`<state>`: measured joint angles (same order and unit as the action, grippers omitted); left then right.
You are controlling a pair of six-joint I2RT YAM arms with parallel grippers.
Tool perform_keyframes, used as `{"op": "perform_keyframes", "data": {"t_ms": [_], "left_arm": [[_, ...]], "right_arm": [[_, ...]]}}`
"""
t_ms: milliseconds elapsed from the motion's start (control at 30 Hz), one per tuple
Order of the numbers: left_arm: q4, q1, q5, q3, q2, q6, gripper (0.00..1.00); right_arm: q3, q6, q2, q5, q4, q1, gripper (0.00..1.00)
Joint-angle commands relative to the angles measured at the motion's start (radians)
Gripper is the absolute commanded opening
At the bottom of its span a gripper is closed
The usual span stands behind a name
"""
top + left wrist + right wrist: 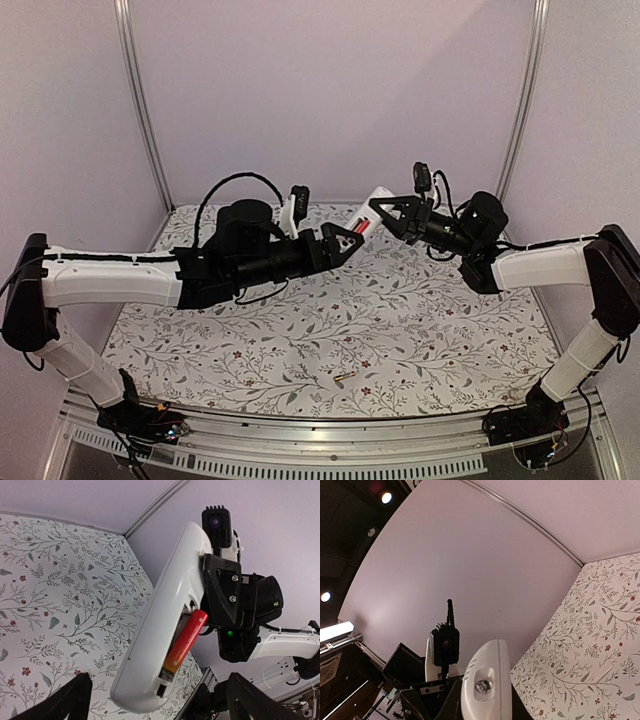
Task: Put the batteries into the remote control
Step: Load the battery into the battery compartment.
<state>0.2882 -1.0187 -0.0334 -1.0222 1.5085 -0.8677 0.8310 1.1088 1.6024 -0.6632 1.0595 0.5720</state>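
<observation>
The white remote control (155,630) hangs in the air above the table, with my right gripper (222,587) shut on its upper part. A red battery (186,639) leans in the open recess, its orange lower end inside and its top sticking out. My left gripper (160,707) stands open just below the remote's lower end, and its dark fingers (70,700) touch nothing. From above, the left gripper (350,238) and the right gripper (382,212) meet at the remote (368,212). A second small battery (345,378) with a yellowish marking lies on the table near the front. In the right wrist view the remote's rounded end (487,677) fills the jaws.
A floral cloth (300,330) covers the table. Metal frame posts (145,110) stand at the back corners before a plain wall. The left wrist camera (444,642) faces the right wrist from close by.
</observation>
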Motion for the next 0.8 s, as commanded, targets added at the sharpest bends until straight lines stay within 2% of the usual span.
{"op": "perform_keyframes", "data": {"t_ms": [0, 200, 767], "left_arm": [[0.058, 0.012, 0.026, -0.035, 0.024, -0.055, 0.93], [0.101, 0.012, 0.054, -0.04, 0.054, -0.093, 0.89], [0.177, 0.023, -0.002, -0.021, 0.08, -0.193, 0.76]], "right_arm": [[0.026, 0.005, 0.02, 0.014, 0.046, 0.013, 0.0], [0.018, 0.0, 0.03, 0.014, 0.057, 0.023, 0.0], [-0.006, -0.097, -0.01, 0.039, -0.007, 0.048, 0.0]]}}
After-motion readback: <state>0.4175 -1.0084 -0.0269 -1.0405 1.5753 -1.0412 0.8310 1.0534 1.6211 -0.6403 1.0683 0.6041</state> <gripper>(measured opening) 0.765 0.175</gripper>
